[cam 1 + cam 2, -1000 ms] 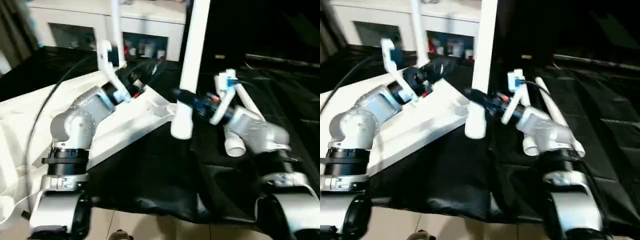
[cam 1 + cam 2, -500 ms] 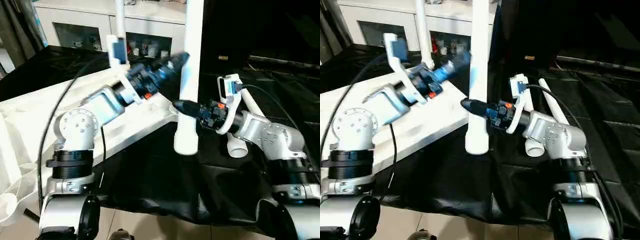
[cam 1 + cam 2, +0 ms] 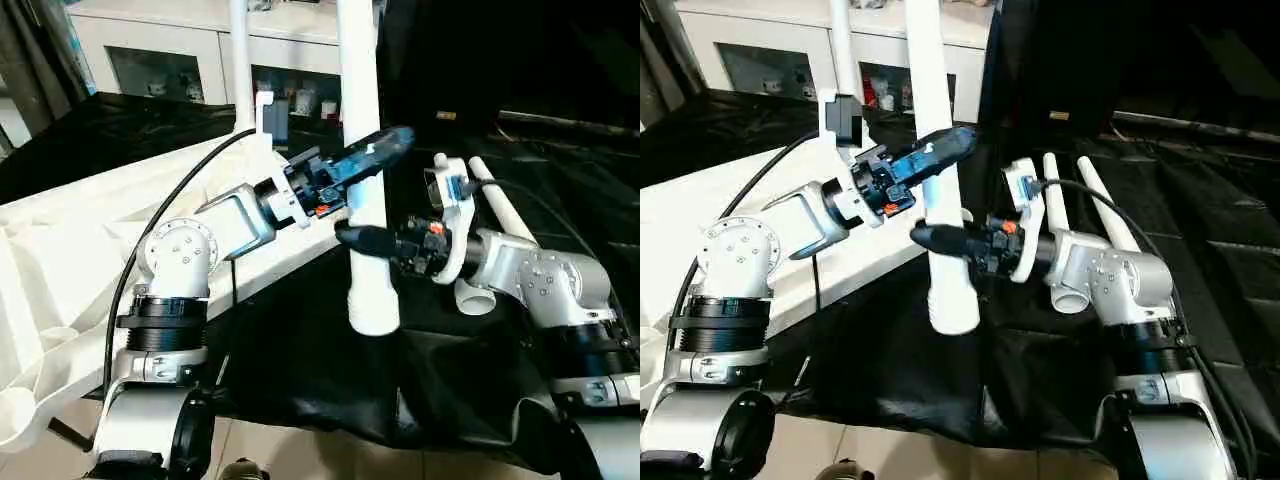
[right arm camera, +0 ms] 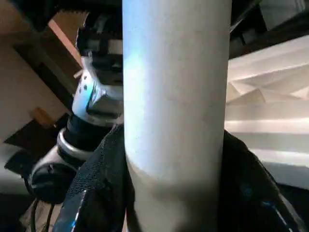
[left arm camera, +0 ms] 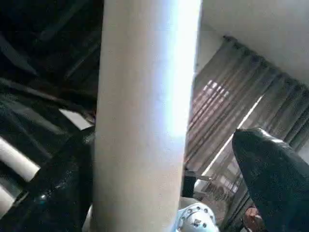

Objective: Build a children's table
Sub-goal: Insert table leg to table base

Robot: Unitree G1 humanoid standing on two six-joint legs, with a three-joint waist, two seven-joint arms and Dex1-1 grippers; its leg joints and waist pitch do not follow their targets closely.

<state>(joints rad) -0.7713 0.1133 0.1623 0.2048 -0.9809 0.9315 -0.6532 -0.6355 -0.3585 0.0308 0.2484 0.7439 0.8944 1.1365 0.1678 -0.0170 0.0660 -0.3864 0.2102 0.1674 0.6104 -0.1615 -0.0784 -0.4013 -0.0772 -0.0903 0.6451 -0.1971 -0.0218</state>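
The children's table top (image 3: 90, 230) lies underside up on the left, with one white leg (image 3: 240, 50) standing in it at the back. My right gripper (image 3: 365, 240) is shut on another white leg (image 3: 362, 120), holding it upright above the black cloth. In the right wrist view its fingers (image 4: 101, 183) press both sides of that leg (image 4: 176, 96). Higher on the same leg, my left gripper (image 3: 372, 160) is open. Its fingers (image 5: 270, 179) straddle the tube (image 5: 145, 116), one with a clear gap.
Two more white legs (image 3: 1100, 210) lie on the black cloth (image 3: 320, 370) beside my right forearm. A white cabinet with glass fronts (image 3: 150, 45) stands behind the table top. The cloth's front edge hangs over light floor.
My left arm has swung right, from beside the standing leg to the held leg, and its fingers have spread. The right gripper keeps its hold; the leg now leans slightly left.
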